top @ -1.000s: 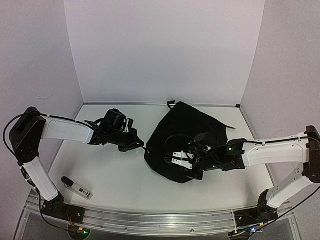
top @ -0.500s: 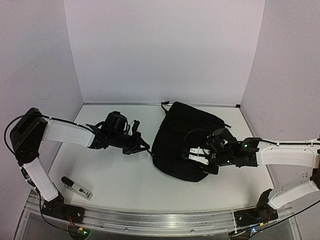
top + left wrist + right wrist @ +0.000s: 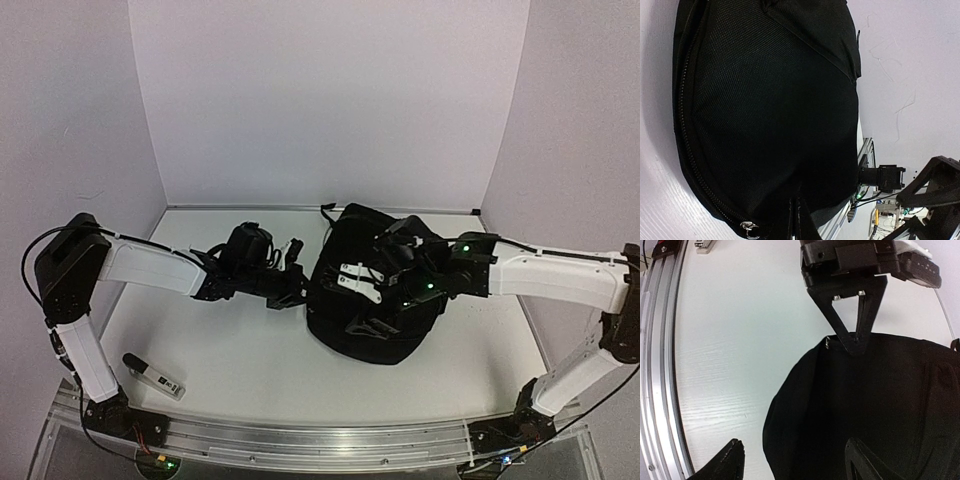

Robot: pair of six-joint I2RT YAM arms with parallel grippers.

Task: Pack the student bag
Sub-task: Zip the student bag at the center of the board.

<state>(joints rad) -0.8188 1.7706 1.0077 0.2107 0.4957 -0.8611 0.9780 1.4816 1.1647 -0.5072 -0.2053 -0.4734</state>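
In front of the student bag (image 3: 345, 330), nearest to us, a metal rail (image 3: 300, 440) runs along the edge of the table (image 3: 230, 360). Also in front of the bag, and well apart to its left, a small black and white object (image 3: 153, 375) lies flat. We cannot tell what it is.

The bag itself lies flat on the white table, and both arms reach to it. At the left edge of the bag is the left gripper (image 3: 293, 290). Its fingers (image 3: 862, 315) are pressed together into a narrow point, and the tips touch the edge of the bag just beside the small metal zipper pull (image 3: 827, 342). We cannot tell if any fabric is pinched between them. In the left wrist view, the zipper (image 3: 685, 125) runs along the curved side of the bag.

Above the middle of the bag hangs the right gripper (image 3: 358, 282). Its fingers (image 3: 732, 460) stand wide apart and hold nothing.

At the far end of the bag, a thin black loop (image 3: 328, 209) sticks out, near the back wall (image 3: 320, 100).
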